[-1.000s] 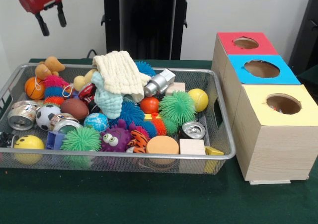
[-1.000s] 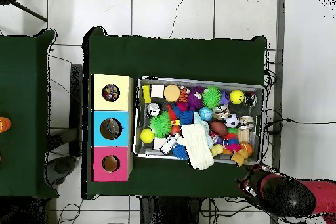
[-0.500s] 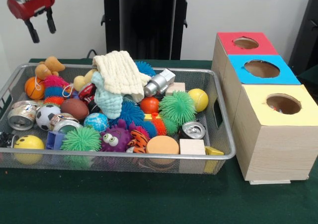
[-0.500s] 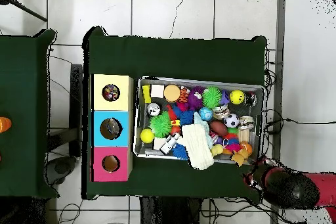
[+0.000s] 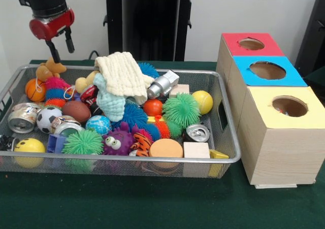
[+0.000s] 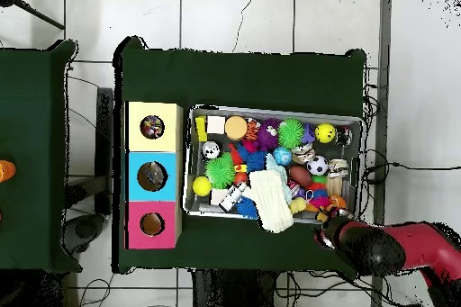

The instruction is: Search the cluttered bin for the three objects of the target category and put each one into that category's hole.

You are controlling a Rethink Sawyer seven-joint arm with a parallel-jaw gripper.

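Note:
The cluttered bin [image 5: 127,159] is a wide silver wire-mesh tray on the green table, also seen from overhead [image 6: 275,109]. It holds several balls, spiky toys, cans, blocks and a cream cloth [image 5: 122,74]. Three wooden boxes with round holes stand beside it, topped red [image 5: 251,43], blue [image 5: 267,70] and yellow [image 5: 289,106]. My gripper [image 5: 60,46] is open and empty. It hangs above the bin's far left corner, just over a tan plush toy [image 5: 51,66]. In the overhead view the gripper [image 6: 331,231] is at the bin's lower right corner.
In the bin are a green spiky ball [image 5: 181,109], a yellow ball [image 5: 202,101], a silver can [image 5: 197,132], another can [image 5: 21,117], a soccer ball [image 5: 47,118], a basketball [image 5: 34,89] and a wooden block [image 5: 196,150]. The black pedestal [image 5: 150,21] stands behind.
The gripper has come down and moved right in the front view, still above the bin's far left corner. Nothing in the bin has moved.

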